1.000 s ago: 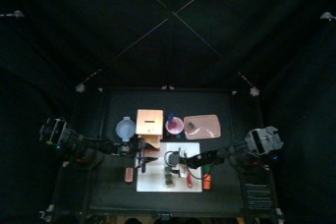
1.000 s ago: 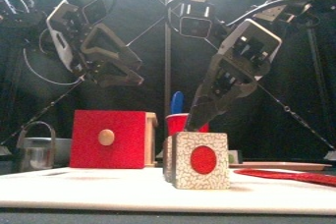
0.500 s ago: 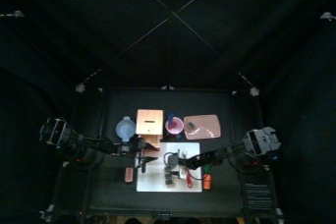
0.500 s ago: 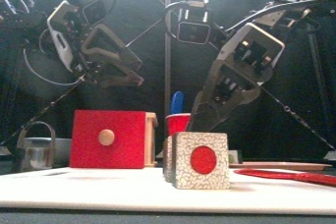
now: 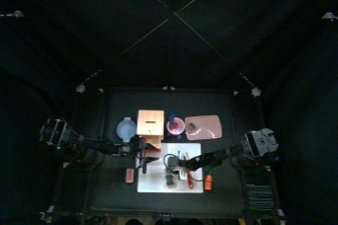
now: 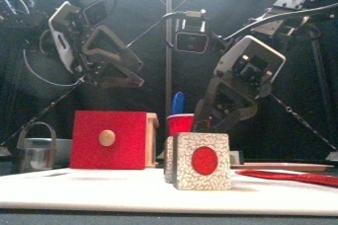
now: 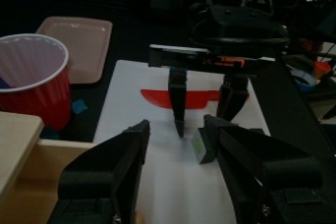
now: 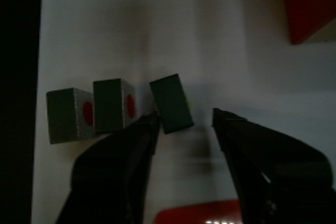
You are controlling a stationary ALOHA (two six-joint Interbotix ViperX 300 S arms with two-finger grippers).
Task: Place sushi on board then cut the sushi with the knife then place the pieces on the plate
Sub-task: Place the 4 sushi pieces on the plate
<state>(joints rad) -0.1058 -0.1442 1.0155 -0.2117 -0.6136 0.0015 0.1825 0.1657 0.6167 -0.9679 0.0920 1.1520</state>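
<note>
Right fingers (image 8: 262, 159) are spread with a sushi block between them. The right gripper (image 8: 184, 120) hangs over the white board (image 8: 197, 31), and its tips are on either side of the nearest of the sushi blocks (image 8: 116, 105). I count three blocks in a short row on the board. Two sit close together and the third, nearest the jaws, is turned a little askew. None is gripped.

Left fingers (image 7: 112, 164) are also spread, but empty. The left gripper (image 7: 180, 128) is high over the same board, facing the right gripper across it. A flat red piece (image 7: 160, 100) lies on the board by the right jaws; I can't tell what it is.

In the front view, the sushi is at bottom centre, upright on the board, with a red spot on its pale end face. Behind it, the wooden box (image 6: 113, 140) with the red drawer front is at left of centre. The red cup (image 6: 180, 123) is at centre with the blue knife (image 6: 179, 103) sticking up out of it. The metal cutter (image 6: 38, 150) is at far left.

In the top view, the board is at lower centre. Just above it, left to right, are the blue-grey bowl (image 5: 126, 128), box, cup and pink tray (image 5: 203, 126). The tray has one sushi block on it.
</note>
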